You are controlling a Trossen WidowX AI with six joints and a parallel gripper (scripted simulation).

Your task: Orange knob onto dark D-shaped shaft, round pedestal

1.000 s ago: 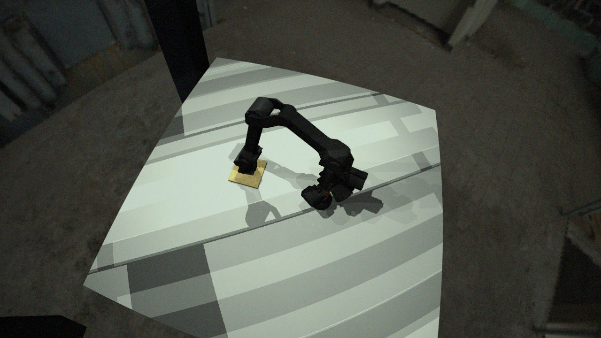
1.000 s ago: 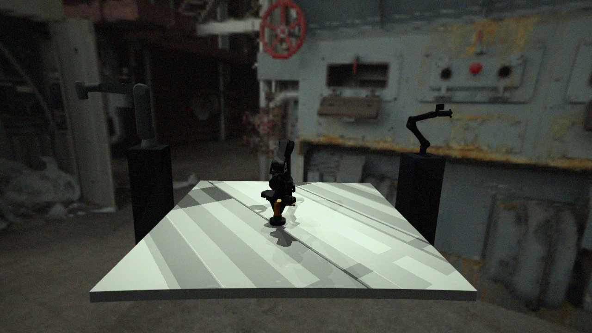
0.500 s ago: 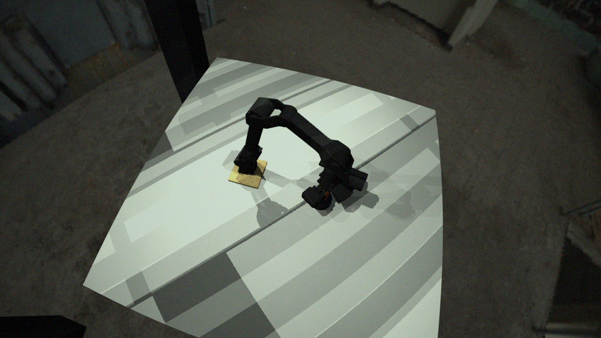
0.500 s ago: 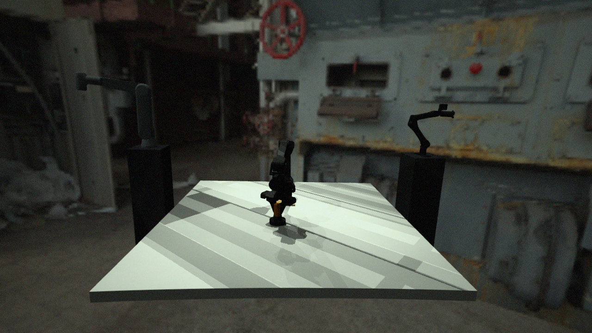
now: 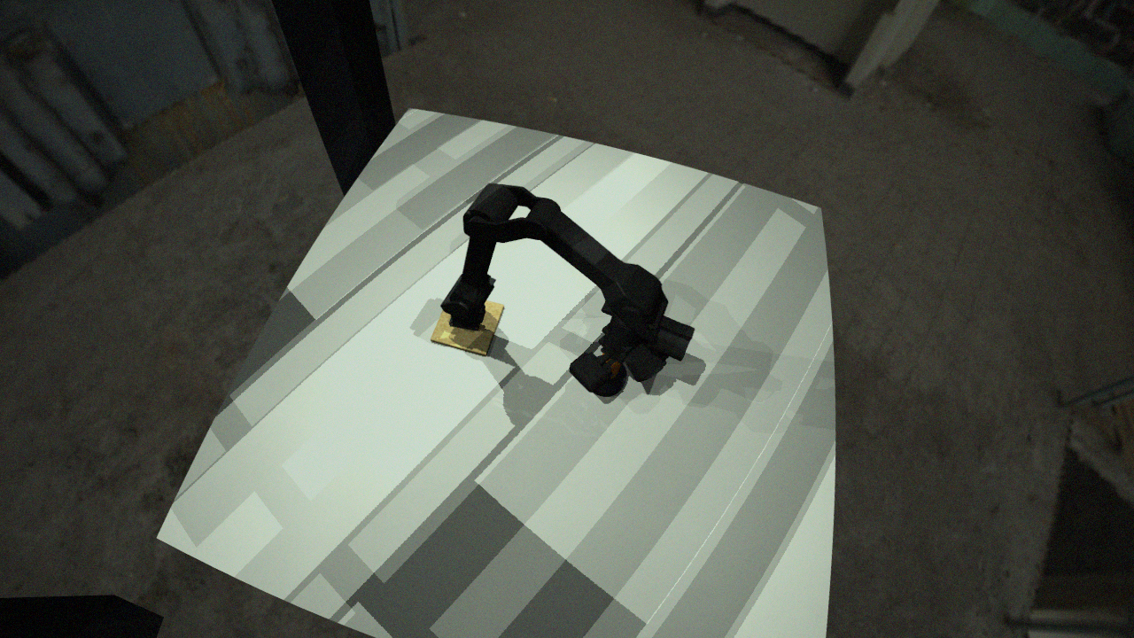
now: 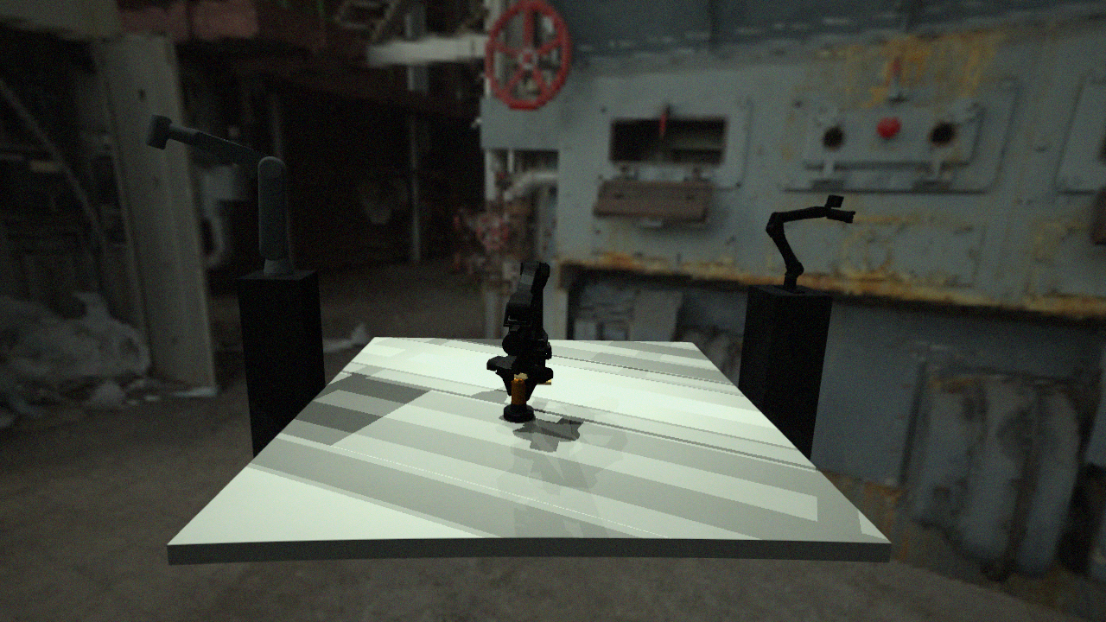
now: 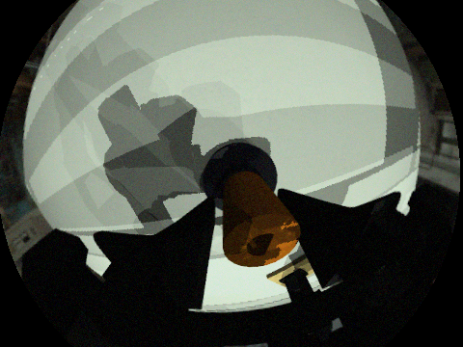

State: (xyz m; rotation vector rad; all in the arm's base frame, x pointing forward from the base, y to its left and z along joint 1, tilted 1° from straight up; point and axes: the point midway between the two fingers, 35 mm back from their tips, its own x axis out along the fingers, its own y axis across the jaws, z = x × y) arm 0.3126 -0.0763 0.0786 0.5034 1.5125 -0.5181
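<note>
The orange knob (image 5: 615,369) (image 6: 517,391) (image 7: 248,207) stands upright on the dark round pedestal (image 5: 606,390) (image 6: 518,415) (image 7: 236,153). Its lower end appears to meet the pedestal's top, but no view shows clearly whether it is seated fully. A dark opening shows in the knob's top in the wrist view; the shaft's flat side cannot be made out. My gripper (image 6: 518,395) (image 7: 246,198) is open around the knob, one black finger on each side. In the wrist view a gap shows beside the left finger; the right finger lies close to the knob or overlaps it.
The arm's base stands on a yellow plate (image 5: 474,339) on the pale striped table (image 5: 396,412) (image 6: 619,503). Shadows of the arm fall beside the pedestal. Two dark stands (image 6: 282,355) (image 6: 785,363) with other arms stand beyond the table's sides.
</note>
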